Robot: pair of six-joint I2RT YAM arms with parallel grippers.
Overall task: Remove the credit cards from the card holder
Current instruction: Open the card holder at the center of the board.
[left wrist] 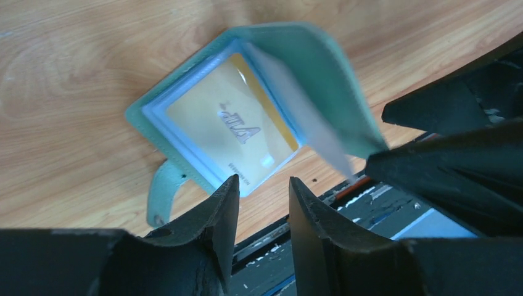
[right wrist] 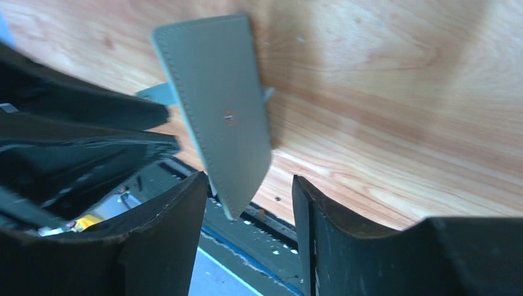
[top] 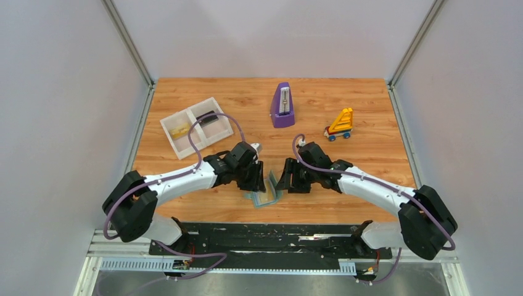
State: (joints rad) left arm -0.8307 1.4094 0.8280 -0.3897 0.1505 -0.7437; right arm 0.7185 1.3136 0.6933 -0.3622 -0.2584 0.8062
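The pale teal card holder [left wrist: 185, 111] lies open near the table's front edge, also in the top view [top: 265, 196]. A yellowish-gold credit card [left wrist: 237, 126] sits in its clear pocket. One cover [right wrist: 219, 105] stands tilted up, and the strap tab [left wrist: 161, 194] lies on the wood. My left gripper [left wrist: 264, 185] hovers open just past the holder's near edge, holding nothing. My right gripper [right wrist: 250, 185] is open too. The raised cover's lower corner hangs between its fingers, near the left one, not clamped. Both grippers flank the holder, left [top: 258, 180] and right [top: 287, 180].
A white two-compartment tray [top: 196, 126] stands at the back left with a small yellowish piece and a dark flat piece in it. A purple metronome [top: 282, 106] and a yellow toy on wheels [top: 340, 125] stand at the back. The black base rail [top: 271, 237] runs just below the holder.
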